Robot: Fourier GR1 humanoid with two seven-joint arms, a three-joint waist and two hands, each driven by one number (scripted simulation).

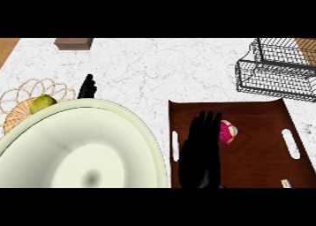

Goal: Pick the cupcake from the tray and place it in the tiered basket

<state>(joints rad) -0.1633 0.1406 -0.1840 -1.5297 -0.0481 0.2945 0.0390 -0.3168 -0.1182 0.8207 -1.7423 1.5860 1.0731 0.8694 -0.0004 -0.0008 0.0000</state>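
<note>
White marbled table [154, 66], cut off on all sides. Huge pale bowl [56, 145] at lower left, bottom part out of view; it hides the left forearm and most of a woven mat [11, 99]. Brown tray [258, 145] at lower right, near edge cut off. Wire tiered basket [278, 75] at top right, partly out of view, well apart from the tray's contents.

Right hand [201, 154] over the tray, fingers straight, pressed together, holding nothing. Left hand [88, 88] shows only above the bowl rim, fingers straight and close.

Cupcake [230, 131], pink, on the tray just right of the right fingers; its left edge is hidden, contact unclear.

Green fruit [42, 103] on the mat. Brown block [74, 43] at the top edge. Small white tag [286, 182] on the tray corner, unreadable.
</note>
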